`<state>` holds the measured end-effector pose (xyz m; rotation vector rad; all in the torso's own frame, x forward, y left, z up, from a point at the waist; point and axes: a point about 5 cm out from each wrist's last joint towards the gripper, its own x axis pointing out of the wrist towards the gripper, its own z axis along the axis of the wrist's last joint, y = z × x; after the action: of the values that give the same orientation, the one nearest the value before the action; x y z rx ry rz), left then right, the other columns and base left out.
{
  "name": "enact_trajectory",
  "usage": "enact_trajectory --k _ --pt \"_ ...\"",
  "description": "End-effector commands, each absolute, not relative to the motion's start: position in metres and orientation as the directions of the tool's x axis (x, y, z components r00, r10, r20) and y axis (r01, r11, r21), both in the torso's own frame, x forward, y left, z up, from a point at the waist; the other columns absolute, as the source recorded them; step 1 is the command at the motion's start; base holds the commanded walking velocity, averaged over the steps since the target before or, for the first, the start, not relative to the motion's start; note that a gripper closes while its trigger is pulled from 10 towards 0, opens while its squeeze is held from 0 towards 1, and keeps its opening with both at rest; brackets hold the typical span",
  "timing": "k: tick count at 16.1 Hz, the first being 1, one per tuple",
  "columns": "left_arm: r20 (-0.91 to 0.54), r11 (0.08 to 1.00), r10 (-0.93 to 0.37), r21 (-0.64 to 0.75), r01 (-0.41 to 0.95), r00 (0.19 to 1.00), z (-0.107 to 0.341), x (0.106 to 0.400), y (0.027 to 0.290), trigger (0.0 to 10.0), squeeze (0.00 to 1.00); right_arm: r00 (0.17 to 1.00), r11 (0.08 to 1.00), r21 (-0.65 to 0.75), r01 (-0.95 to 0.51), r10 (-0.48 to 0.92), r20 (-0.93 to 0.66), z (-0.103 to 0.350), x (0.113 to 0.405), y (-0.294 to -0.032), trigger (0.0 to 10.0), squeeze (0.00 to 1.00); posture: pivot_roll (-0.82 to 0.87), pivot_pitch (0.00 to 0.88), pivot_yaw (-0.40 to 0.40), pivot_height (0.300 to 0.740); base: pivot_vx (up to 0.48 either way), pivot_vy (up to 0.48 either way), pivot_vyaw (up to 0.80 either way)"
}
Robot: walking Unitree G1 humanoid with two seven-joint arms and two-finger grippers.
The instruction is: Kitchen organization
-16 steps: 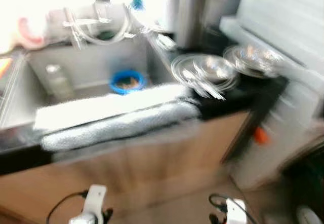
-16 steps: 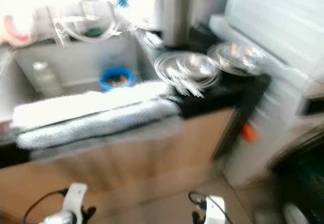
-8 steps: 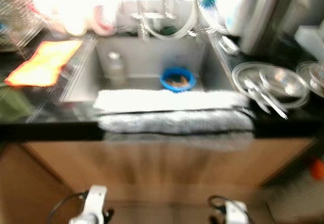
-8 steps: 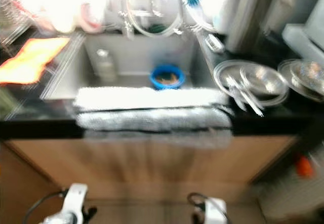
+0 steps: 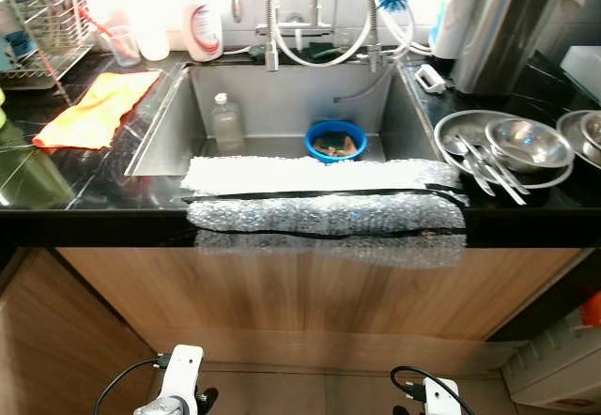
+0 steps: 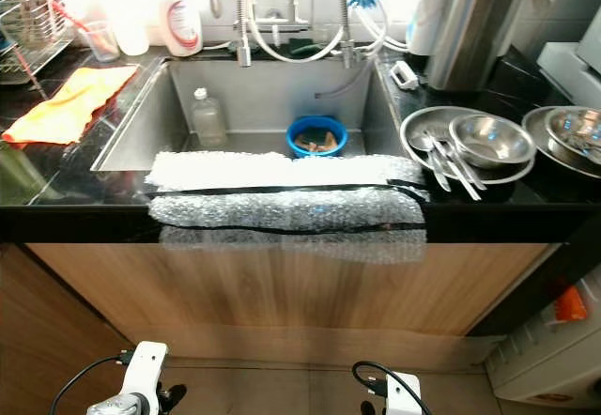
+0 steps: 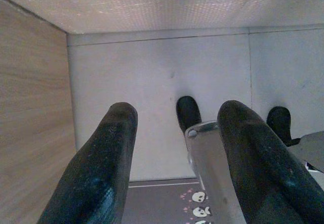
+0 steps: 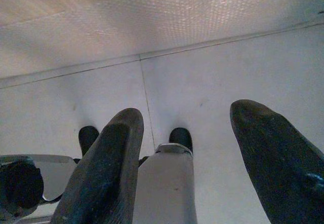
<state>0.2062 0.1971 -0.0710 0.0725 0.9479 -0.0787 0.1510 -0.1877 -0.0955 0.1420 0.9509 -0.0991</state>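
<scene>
Both arms hang low — left gripper point(image 7: 174, 158) and right gripper point(image 8: 202, 158) spread wide, empty, over floor tiles. The sink point(image 5: 282, 105), frame centre, holds a blue bowl point(image 5: 335, 141); steel dishes point(image 5: 512, 147) sit at right.

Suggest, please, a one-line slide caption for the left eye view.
Steel sink holding a blue bowl and clear plastic bottle, bubble wrap over its front edge, steel dishes at right.

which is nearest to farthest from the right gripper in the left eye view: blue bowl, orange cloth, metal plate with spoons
From the right gripper, hanging low by the floor:
1. Metal plate with spoons, right counter.
2. Blue bowl, in the sink.
3. Orange cloth, far left counter.
</scene>
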Motion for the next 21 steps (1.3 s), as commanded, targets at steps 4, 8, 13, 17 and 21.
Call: enact_trajectory --k 4,8,13,17,21 --pt "-0.825 0.993 -0.029 0.042 0.114 0.564 -0.0722 0.2035 0.1999 10.0 0.00 0.585 0.987 0.075 0.143 -0.023 -0.810 -0.0947 0.1525 -0.1881 10.0 0.00 -0.01 0.025 0.018 0.740 0.000 0.000 0.00" --pt "-0.829 0.992 -0.003 0.067 0.105 0.560 -0.0729 0.2025 0.2012 10.0 0.00 0.584 0.988 0.074 0.139 -0.022 -0.811 -0.0949 0.1520 -0.1883 10.0 0.00 -0.01 0.017 0.017 0.740 0.000 0.000 0.00" --pt "-0.831 0.998 0.062 0.065 -0.015 0.553 -0.0758 0.1977 0.2020 10.0 0.00 0.575 0.990 0.066 0.128 -0.019 -0.818 -0.0957 0.1491 -0.1909 10.0 0.00 0.00 0.009 0.006 0.740 0.000 0.000 0.00" --pt "-0.831 0.996 0.080 0.043 -0.078 0.551 -0.0772 0.1957 0.2010 10.0 0.00 0.575 0.991 0.065 0.120 -0.015 -0.818 -0.0955 0.1495 -0.1915 10.0 0.00 0.00 0.009 0.000 0.740 0.000 0.000 0.00" --pt "-0.826 0.990 0.102 0.032 -0.136 0.554 -0.0776 0.1951 0.2004 10.0 0.00 0.580 0.992 0.066 0.111 -0.011 -0.814 -0.0945 0.1521 -0.1910 10.0 0.00 0.00 0.024 -0.002 0.740 0.000 0.000 0.00"
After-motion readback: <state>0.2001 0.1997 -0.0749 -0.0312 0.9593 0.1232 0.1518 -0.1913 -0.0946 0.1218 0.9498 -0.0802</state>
